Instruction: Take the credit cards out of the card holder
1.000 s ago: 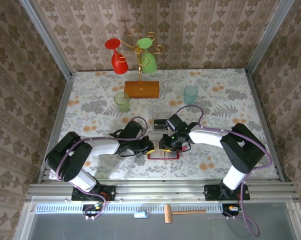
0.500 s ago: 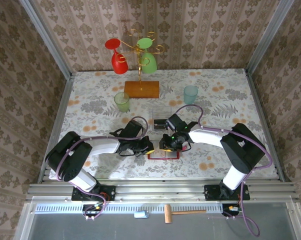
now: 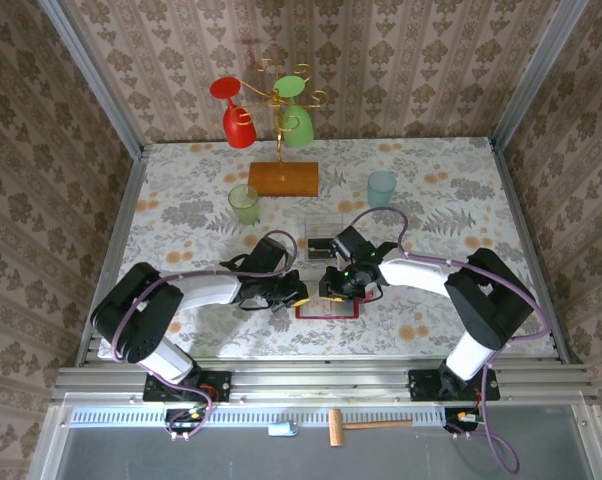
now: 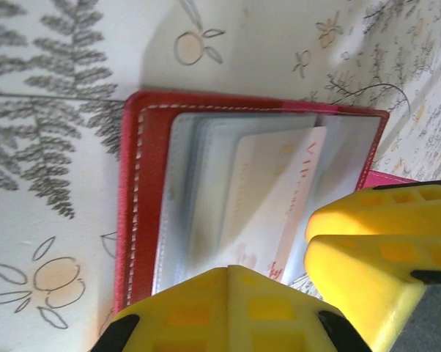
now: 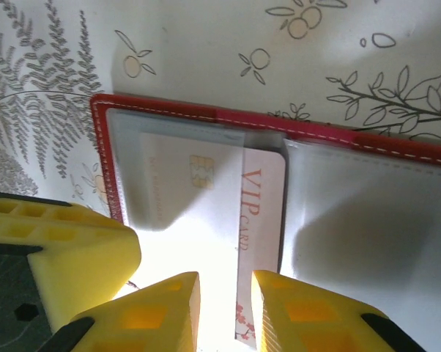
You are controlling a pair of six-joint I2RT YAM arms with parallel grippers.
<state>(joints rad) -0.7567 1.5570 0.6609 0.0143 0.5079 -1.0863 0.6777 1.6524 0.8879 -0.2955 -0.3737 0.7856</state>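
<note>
The red card holder point(image 3: 327, 313) lies open on the table between both arms. Its clear pockets face up inside a red stitched rim point(image 4: 132, 191) point(image 5: 99, 154). A white credit card point(image 5: 261, 213) with a chip and red VIP lettering sticks partway out of the left pocket, towards the fold. This card point(image 4: 279, 191) also appears in the left wrist view. My left gripper point(image 3: 299, 291) point(image 4: 229, 273) is shut, its tips over the holder's pocket edge with nothing visibly between them. My right gripper point(image 3: 330, 290) point(image 5: 225, 293) stands slightly open just above the card's lower end.
A clear plastic box point(image 3: 321, 240) sits just behind the holder. Further back stand a green cup point(image 3: 244, 204), a teal cup point(image 3: 381, 188) and a wooden-based stand point(image 3: 283, 178) hung with red and green glasses. The two grippers are nearly touching.
</note>
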